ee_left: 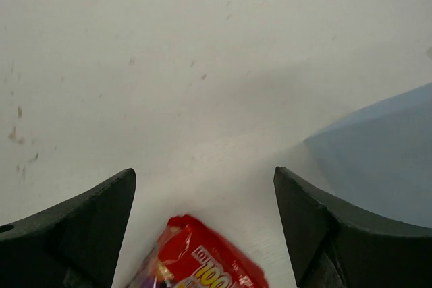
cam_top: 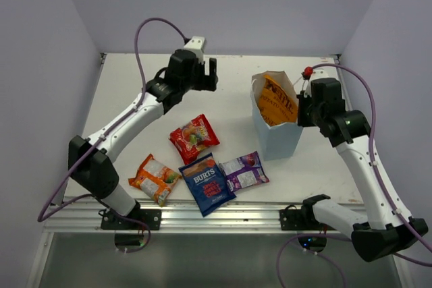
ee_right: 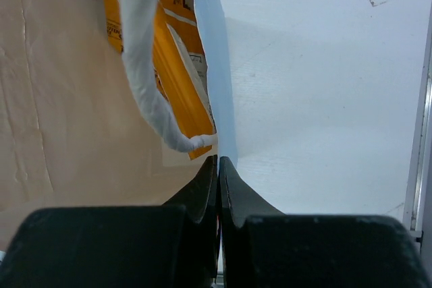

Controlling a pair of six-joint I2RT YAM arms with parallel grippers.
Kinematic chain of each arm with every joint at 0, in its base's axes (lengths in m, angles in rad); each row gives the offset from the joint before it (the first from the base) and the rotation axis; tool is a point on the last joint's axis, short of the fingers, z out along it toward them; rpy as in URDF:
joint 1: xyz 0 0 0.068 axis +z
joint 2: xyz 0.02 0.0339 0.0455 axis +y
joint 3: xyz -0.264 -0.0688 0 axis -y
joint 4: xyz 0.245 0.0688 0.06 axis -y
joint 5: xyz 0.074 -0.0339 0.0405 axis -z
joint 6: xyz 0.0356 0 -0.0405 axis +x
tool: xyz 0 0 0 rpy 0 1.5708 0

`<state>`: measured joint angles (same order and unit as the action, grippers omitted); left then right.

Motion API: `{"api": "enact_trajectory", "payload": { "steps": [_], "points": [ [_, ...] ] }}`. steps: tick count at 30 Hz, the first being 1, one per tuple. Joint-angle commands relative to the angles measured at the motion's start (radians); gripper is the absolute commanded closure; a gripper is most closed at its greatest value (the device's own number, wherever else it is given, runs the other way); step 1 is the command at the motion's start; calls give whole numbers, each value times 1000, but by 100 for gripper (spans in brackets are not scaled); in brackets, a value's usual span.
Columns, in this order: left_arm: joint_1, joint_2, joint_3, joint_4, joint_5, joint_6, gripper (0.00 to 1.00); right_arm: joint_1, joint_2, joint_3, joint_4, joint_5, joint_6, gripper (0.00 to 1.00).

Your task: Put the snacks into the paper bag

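The right claw [ee_right: 217, 165] is pinched shut on the bag [cam_top: 278, 141] wall at its rim, with a handle [ee_right: 145, 65] looping just ahead of the fingertips. The Kettle pack [cam_top: 278, 101] already stands inside, on the far side of that wall from the claw.

The left claw [cam_top: 202, 77] hangs above the tabletop [cam_top: 135, 92] with its fingers wide apart and nothing between them. The red pack [cam_top: 194, 137] lies just behind and below it, towards its own arm. The bag is off to its right.

That red pack looks like the next pick. The left claw should draw back until the pack sits squarely between the fingers, then drop and close across the pack's narrow width. A pinch on a crimped edge would likely grip better than one on the puffed middle.

The right claw's job is to hold the mouth open and steady. Any pull towards itself should be gentle, or the bag may tip.

Burts [cam_top: 207, 185], the purple pack [cam_top: 244, 171] and the orange pack [cam_top: 155, 178] wait further behind the left claw.
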<state>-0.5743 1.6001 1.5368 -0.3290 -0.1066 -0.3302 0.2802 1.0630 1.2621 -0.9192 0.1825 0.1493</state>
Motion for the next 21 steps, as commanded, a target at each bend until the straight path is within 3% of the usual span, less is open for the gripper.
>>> {"api": "enact_trajectory", "payload": {
  "steps": [1, 5, 11, 13, 14, 15, 16, 18, 21],
  "points": [
    [17, 20, -174, -101, -176, -13, 13, 1, -3, 10, 65, -35, -2, 100],
    [16, 52, -317, -50, -205, -10, 12, 1, -5, 3, 66, -49, -4, 100],
    [17, 135, -375, -38, -200, 3, 12, 1, -14, 6, 63, -55, -4, 100],
    [17, 161, -382, -42, -193, 5, 16, 1, -14, 6, 63, -55, -5, 100],
    [17, 165, -388, -39, -183, 8, 26, 1, -15, 6, 63, -54, -4, 100],
    [17, 167, -389, -41, -176, 8, 60, 1, -15, 6, 62, -54, -5, 100],
    [17, 162, -391, -42, -173, 7, 77, 1, -14, 6, 62, -52, -5, 100],
    [17, 155, -389, -44, -182, 5, 99, 1, -15, 6, 62, -52, -5, 100],
    [17, 158, -376, -58, -182, 16, 100, 1, -12, 6, 62, -55, -4, 100]
  ]
}}
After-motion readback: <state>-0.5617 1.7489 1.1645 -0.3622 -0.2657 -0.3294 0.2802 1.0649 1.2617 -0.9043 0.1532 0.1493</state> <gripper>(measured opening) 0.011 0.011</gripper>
